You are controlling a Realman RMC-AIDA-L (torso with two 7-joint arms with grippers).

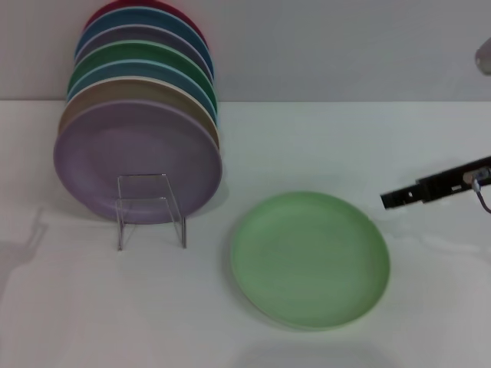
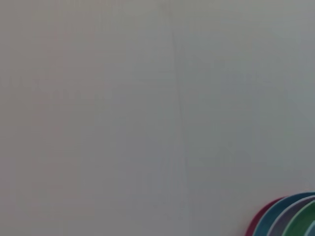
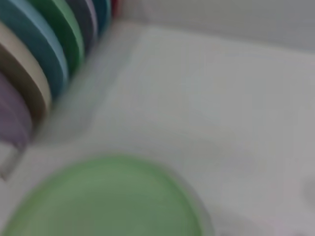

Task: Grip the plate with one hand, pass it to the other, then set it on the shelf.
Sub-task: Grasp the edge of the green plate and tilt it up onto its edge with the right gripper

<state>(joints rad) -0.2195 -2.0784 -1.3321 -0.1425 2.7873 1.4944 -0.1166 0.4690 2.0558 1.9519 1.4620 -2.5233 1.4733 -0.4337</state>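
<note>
- Looking down in the head view: mint-green plate (image 1: pixel 311 259) lies flat on the white tabletop (image 1: pixel 345 146), to the right of the metal wire shelf (image 1: pixel 150 208), apart from it.
- The shelf holds a row of upright plates leaning back toward the wall; lavender plate (image 1: pixel 138 159) at the front, then tan, blue, dark green plate (image 1: pixel 142 54), more behind.
- Right pincer (image 1: pixel 386 201) reaches in from the right edge, black, tip just beside the mint plate's far right rim, not touching; holds nothing, finger gap cannot tell.
- Left pincer not visible here.
- Left wrist view: mostly blank wall; rims of the stacked plates (image 2: pixel 288 216) in one corner. No fingers shown.
- Right wrist view: mint plate (image 3: pixel 106 199) blurred and close, the racked plate edges (image 3: pixel 44 54) beyond it. Own fingers not shown.
</note>
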